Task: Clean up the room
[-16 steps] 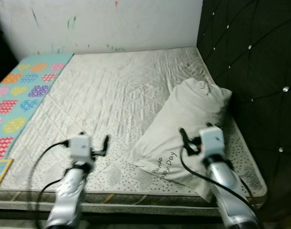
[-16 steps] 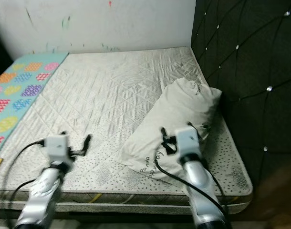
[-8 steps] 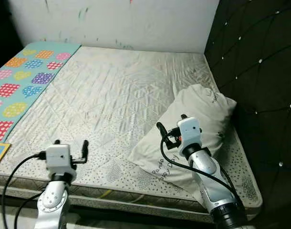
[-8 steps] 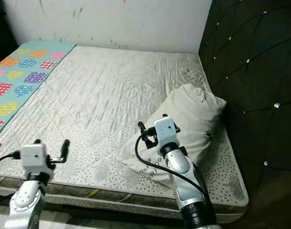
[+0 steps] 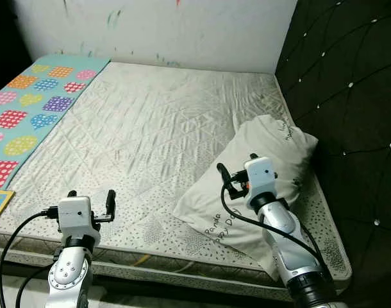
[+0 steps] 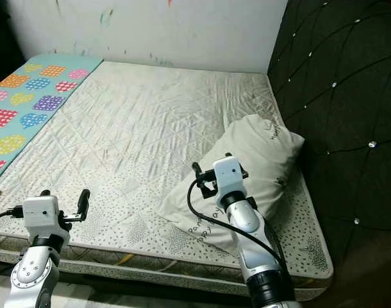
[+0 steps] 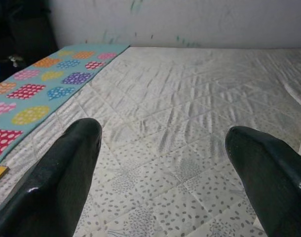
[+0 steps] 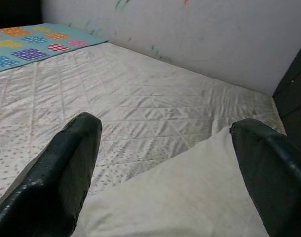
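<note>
A white pillow point(image 5: 259, 173) lies on the bare quilted mattress point(image 5: 150, 135) beside the dark tufted headboard point(image 5: 349, 96). The right gripper point(image 8: 163, 163) hovers over the pillow's near end, fingers spread wide and empty. The left gripper point(image 7: 165, 163), equally wide open and empty, hangs above the mattress's front edge, near a patterned blanket point(image 5: 29, 109).
</note>
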`<state>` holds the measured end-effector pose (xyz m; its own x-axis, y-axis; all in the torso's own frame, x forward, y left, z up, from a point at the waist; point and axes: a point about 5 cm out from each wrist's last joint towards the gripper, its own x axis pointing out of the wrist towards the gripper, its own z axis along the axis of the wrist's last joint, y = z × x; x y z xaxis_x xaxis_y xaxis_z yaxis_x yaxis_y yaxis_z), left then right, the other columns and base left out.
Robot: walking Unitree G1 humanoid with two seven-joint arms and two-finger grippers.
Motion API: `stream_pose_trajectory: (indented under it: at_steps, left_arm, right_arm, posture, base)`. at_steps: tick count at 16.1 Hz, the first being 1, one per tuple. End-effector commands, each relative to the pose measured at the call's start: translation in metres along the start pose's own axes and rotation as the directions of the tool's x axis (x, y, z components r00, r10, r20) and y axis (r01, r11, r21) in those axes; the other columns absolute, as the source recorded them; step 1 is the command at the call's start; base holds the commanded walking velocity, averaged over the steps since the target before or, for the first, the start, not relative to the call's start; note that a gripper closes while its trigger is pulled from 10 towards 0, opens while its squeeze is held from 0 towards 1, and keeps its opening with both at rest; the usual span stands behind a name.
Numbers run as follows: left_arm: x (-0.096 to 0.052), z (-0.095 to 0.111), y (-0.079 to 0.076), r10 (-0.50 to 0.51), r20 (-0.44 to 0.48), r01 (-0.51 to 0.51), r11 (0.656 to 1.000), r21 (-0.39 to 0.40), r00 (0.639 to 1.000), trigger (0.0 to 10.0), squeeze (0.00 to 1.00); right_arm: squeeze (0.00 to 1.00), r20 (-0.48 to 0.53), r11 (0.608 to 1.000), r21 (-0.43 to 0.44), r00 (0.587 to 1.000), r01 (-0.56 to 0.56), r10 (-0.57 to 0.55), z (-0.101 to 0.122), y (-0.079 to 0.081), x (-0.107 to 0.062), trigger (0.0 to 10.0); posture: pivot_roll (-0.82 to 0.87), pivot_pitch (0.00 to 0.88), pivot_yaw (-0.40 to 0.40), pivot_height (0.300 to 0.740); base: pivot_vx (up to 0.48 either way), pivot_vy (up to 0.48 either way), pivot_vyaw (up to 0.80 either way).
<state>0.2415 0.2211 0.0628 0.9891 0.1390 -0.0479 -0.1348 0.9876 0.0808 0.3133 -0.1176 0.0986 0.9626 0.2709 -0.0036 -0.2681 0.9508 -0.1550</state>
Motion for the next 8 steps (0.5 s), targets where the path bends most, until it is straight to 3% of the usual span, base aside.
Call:
stream_pose_trajectory:
  at_steps: [1, 8]
  left_arm:
    - [-0.001, -0.002, 0.003, 0.007, -0.019, -0.007, 1.0, -0.014, 1.0, 10.0, 0.0]
    - [-0.009, -0.004, 0.008, 0.013, -0.03, -0.013, 1.0, -0.014, 0.999, 10.0, 0.0]
  right_arm:
    - [0.0, 0.009, 0.999, -0.018, 0.999, 0.031, -0.031, 0.002, -0.007, -0.001, 10.0]
    - [0.0, -0.015, 0.987, -0.104, 0.992, 0.126, -0.128, -0.002, -0.026, -0.006, 10.0]
  posture:
    - [-0.09, 0.0, -0.03, 0.74]
    - [-0.1, 0.0, -0.028, 0.74]
  base:
    - [0.0, 0.0, 0.0]
    - [0.0, 0.0, 0.0]
